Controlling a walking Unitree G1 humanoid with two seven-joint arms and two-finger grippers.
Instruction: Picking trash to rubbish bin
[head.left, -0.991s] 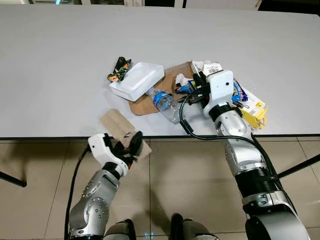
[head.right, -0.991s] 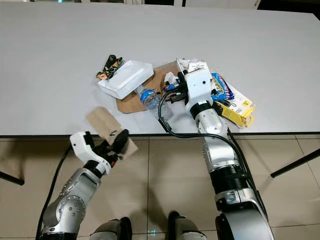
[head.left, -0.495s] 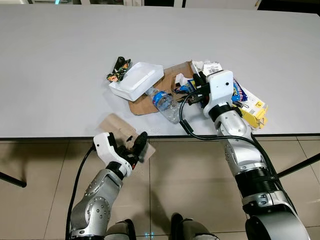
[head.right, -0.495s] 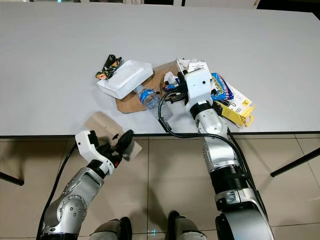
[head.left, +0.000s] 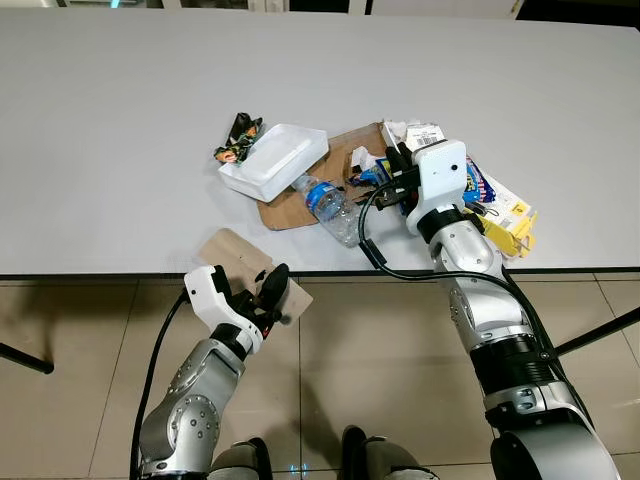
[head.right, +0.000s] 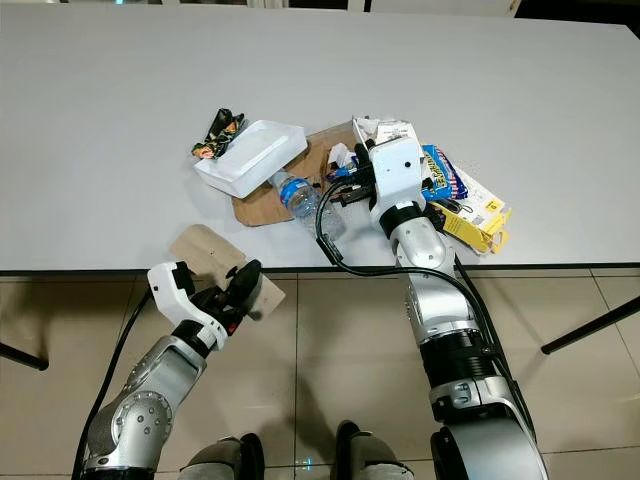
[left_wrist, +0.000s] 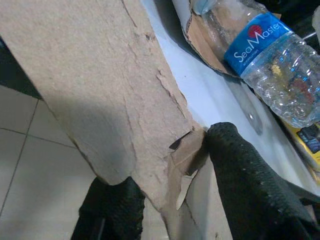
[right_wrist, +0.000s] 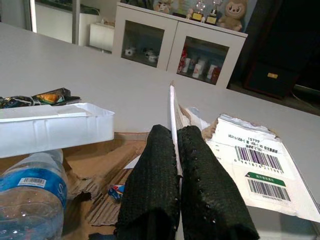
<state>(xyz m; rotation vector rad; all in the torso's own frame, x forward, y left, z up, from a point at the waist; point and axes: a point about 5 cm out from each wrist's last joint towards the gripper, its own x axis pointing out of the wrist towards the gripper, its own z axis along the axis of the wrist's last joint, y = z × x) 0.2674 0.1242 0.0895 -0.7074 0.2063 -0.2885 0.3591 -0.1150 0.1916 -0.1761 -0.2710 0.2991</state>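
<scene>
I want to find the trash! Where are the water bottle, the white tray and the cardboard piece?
water bottle (head.left: 327, 203): left eye view, blue label.
white foam tray (head.left: 274, 161): left eye view, top face.
cardboard piece (head.left: 232, 250): left eye view, flat end on table.

SeaMaster brand legible on plastic bottle (left_wrist: 270, 65) amid table litter.
Blue label with white "SeaMaster" lettering and a red mark above, wrapped around the clear bottle lying on its side. Barcodes on a white torn package (right_wrist: 260, 170) nearby, with the top line reading roughly "US316/USB-C" and "15799" above the bars; remaining small print too fine to read. Another barcode on the bottle's label in the right wrist view, digits illegible. Print on the yellow and blue wrappers (head.left: 495, 205) too small to read.
</scene>
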